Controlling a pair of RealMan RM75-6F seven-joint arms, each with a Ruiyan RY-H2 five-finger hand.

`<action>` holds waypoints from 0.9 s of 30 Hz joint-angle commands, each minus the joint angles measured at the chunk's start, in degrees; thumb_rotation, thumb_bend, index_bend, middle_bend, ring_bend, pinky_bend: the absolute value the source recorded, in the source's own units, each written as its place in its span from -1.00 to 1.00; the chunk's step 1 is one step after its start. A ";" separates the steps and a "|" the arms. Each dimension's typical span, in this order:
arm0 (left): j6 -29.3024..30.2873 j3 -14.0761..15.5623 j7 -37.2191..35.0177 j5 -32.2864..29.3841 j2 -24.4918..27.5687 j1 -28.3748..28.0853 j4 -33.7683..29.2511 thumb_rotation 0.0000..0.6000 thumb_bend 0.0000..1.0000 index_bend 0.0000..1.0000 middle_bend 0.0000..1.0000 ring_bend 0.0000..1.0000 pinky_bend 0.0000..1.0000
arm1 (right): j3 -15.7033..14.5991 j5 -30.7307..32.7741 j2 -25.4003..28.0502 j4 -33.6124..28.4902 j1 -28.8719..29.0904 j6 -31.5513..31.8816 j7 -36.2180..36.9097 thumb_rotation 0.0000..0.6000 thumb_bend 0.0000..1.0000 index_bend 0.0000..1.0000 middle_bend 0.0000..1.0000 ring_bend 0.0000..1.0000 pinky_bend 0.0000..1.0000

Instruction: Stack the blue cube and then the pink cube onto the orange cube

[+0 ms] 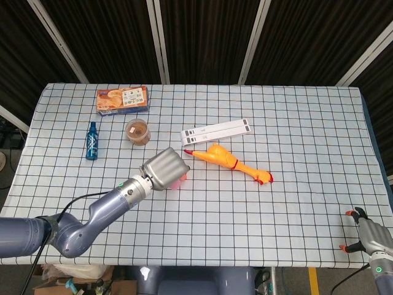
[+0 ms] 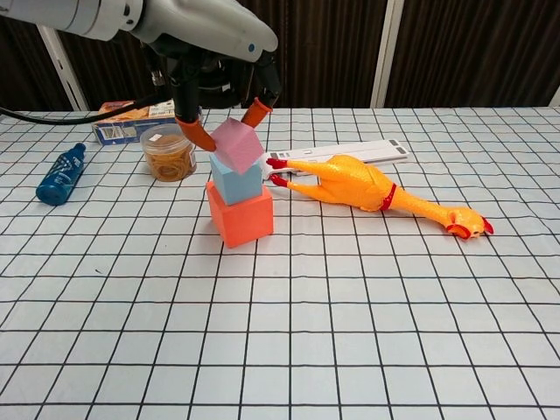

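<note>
In the chest view the orange cube sits on the table with the blue cube stacked on it. My left hand hangs above the stack and pinches the pink cube between orange-tipped fingertips. The pink cube is tilted, and its lower edge is at the blue cube's top. From the head view my left hand covers the stack, with only a sliver of cube showing beside it. My right hand rests at the table's near right corner, fingers apart and holding nothing.
A rubber chicken lies just right of the stack, with a white strip behind it. A jar, a blue bottle and a flat box stand to the left and back.
</note>
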 commanded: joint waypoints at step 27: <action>-3.91 3.22 -0.40 -2.64 -4.96 -2.45 13.31 1.00 -0.33 0.31 0.54 0.56 0.92 | -0.52 4.60 -1.04 0.52 1.15 -0.33 -3.40 1.00 -0.76 -0.58 -0.84 -0.52 -0.47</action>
